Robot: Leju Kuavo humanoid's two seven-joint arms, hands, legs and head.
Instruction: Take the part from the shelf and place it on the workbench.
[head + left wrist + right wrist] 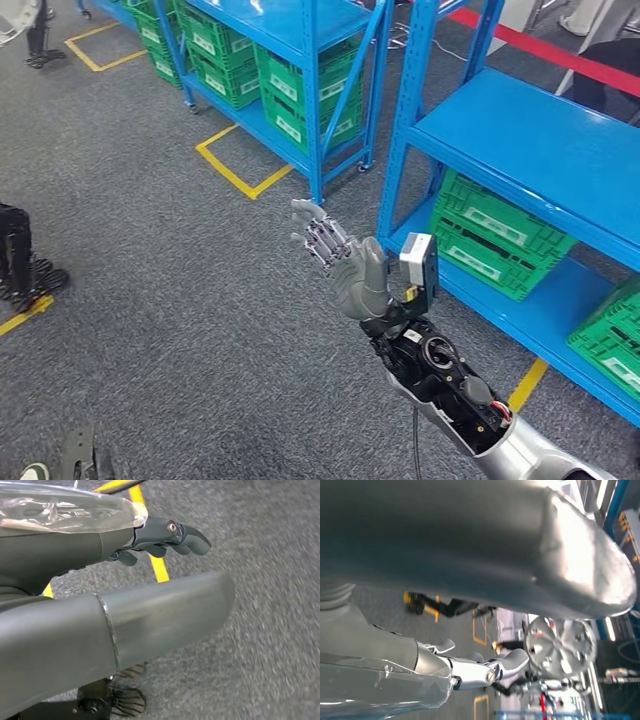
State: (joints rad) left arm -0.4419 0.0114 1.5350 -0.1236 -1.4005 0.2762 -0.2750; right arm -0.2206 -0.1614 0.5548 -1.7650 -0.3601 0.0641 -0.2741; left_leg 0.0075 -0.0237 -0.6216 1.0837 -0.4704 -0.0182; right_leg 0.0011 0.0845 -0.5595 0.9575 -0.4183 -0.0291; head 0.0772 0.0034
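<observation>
Silver right arm point(528, 450), exposed black wrist joints, grey right hand point(343, 262) with silver finger links.

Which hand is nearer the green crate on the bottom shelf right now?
Right. The right hand is raised, open, well away from the green crate. The left hand hangs low over the carpet, near yellow floor tape.

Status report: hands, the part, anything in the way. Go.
Right robot hand raised, open, holding nothing. Left robot hand over the floor, fingers apart, holding nothing. Part not identified; green crates on the blue shelf. Nothing between right robot hand and shelf.
</observation>
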